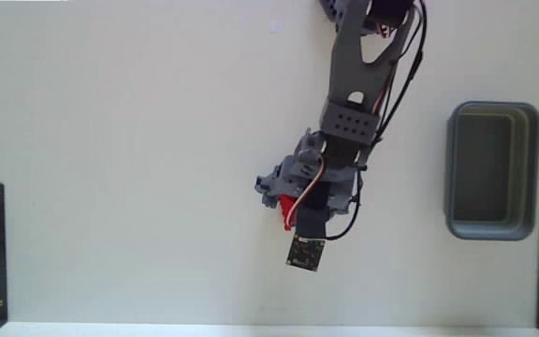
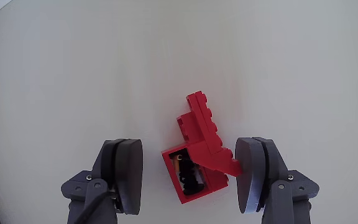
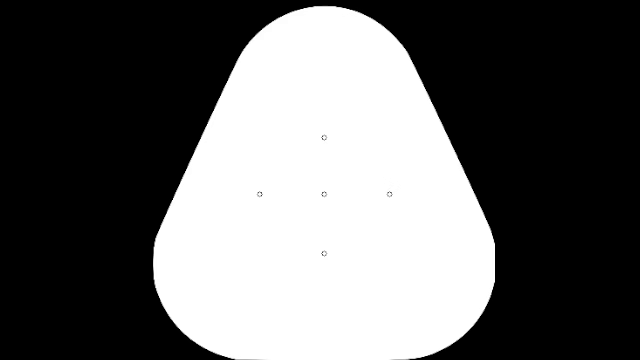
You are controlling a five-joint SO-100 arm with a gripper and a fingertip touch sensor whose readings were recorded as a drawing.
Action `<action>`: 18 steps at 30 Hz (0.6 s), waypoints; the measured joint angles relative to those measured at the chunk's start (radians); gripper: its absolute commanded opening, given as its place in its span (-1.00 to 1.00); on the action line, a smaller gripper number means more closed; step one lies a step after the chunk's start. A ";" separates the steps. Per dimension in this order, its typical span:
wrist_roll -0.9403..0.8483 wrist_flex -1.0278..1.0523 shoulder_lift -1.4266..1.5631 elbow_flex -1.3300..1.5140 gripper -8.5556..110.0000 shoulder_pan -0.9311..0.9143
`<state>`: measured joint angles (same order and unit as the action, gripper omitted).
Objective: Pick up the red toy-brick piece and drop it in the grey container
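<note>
The gripper (image 2: 190, 177) is standing wide open astride the red toy-brick piece (image 2: 199, 149), which is lying on the white table (image 2: 73, 74) touching the right finger (image 2: 253, 174) but not gripped, seemingly lined up for closing. In the fixed view the arm (image 1: 358, 84) is hiding most of the brick, while the grey container (image 1: 492, 170) is sitting well apart near the table's right edge.

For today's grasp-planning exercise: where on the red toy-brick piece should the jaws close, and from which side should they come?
Grip the boxy lower block of the red toy-brick piece, not its narrow stepped arm. Come straight down from above: in the wrist view the open gripper already straddles that block, whose side faces look flattest. The right jaw sits nearly touching, so centring first seems wise.
</note>
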<state>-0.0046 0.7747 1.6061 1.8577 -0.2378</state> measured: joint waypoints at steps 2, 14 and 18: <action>0.000 0.000 0.000 0.000 0.63 0.000; 0.000 0.000 0.000 0.000 0.57 0.000; 0.000 0.000 0.000 0.000 0.54 0.000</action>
<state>-0.0046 0.7747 1.6061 1.8577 -0.2378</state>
